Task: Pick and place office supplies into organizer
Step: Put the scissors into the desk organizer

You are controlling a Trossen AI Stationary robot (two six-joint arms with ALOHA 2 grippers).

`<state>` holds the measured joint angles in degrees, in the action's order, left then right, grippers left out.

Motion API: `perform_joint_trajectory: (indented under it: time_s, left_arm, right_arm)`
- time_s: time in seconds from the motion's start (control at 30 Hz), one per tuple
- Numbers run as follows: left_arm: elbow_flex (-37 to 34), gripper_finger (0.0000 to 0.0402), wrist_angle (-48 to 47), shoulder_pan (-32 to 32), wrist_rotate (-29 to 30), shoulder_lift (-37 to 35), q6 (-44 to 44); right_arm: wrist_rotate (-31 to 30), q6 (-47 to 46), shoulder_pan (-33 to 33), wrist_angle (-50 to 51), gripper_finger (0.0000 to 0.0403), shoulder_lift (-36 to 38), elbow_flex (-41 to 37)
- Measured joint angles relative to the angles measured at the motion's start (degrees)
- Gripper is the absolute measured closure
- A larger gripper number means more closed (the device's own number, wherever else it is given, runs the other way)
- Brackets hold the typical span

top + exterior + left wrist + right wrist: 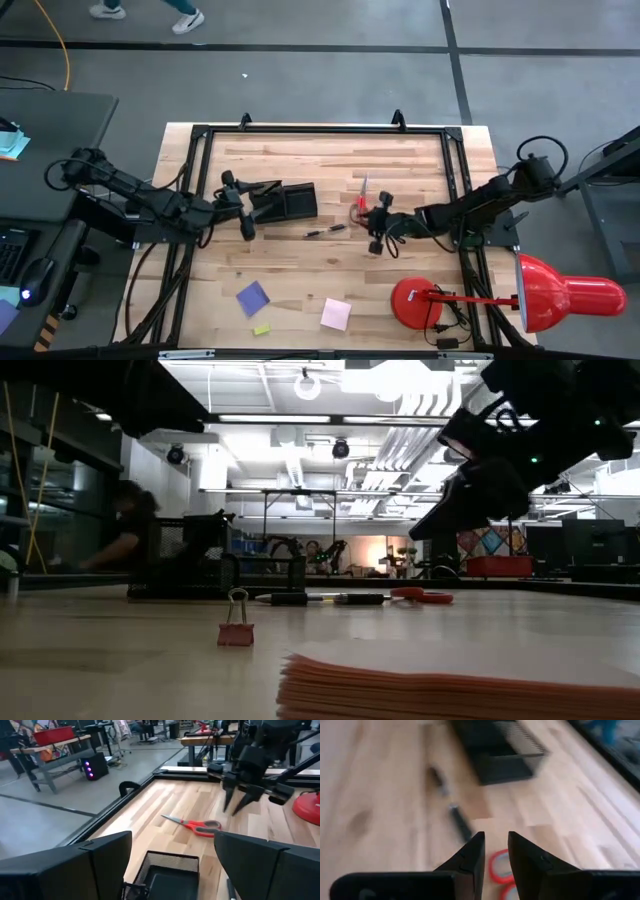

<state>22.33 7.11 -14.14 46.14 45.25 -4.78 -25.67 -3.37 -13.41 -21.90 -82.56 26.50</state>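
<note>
The red-handled scissors [361,197] lie flat on the wooden table, right of the black mesh organizer [291,200]. Two dark pens [325,231] lie end to end near them. My right gripper [495,851] hovers above the scissors' red handles [499,868], its fingers a narrow gap apart with nothing between them. My left gripper [241,206] stands wide open and empty at the organizer's left end [167,872]. A blue-purple pad [253,297], a pink pad [336,313] and a small yellow piece [262,329] lie near the front edge.
A red desk lamp [565,295] with its round base [415,301] stands at the front right. A small pink binder clip [236,630] stands on the table near the front. A black frame [320,130] edges the table. A person's feet [150,14] show on the floor beyond.
</note>
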Motion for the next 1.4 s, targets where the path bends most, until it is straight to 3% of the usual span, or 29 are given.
perform_joint_trajectory:
  time_s: [0.17, 0.4, 0.63, 0.77, 1.13, 1.4]
  left_arm:
    - [0.0, 0.0131, 0.0, 0.3, -0.6, 0.0, 0.0]
    - [0.0, 0.0131, 0.0, 0.3, -0.6, 0.0, 0.0]
    - [0.0, 0.0131, -0.1, 0.3, -0.7, 0.0, -0.1]
    - [0.0, 0.0131, -0.1, 0.3, -0.7, 0.0, -0.2]
    - [0.0, 0.0131, -0.5, 0.3, -0.7, 0.0, -0.2]
    - [0.0, 0.0131, -1.3, 0.3, -0.7, 0.0, -0.3]
  right_arm:
    - [4.4, 8.4, -1.6, 4.9, 0.0325, 0.0, 0.0]
    - [0.6, 13.5, -1.7, 8.5, 0.0320, 0.0, 0.0]
    - [0.0, 12.6, -0.8, 8.4, 0.0266, 0.0, 0.0]
    - [2.9, 18.1, -0.7, 8.0, 0.0253, 0.0, 0.0]
    - [15.5, 17.2, 7.0, 12.8, 0.0272, -6.1, 6.3]
    - [13.7, 18.5, 9.0, 17.1, 0.0272, -9.7, 9.7]
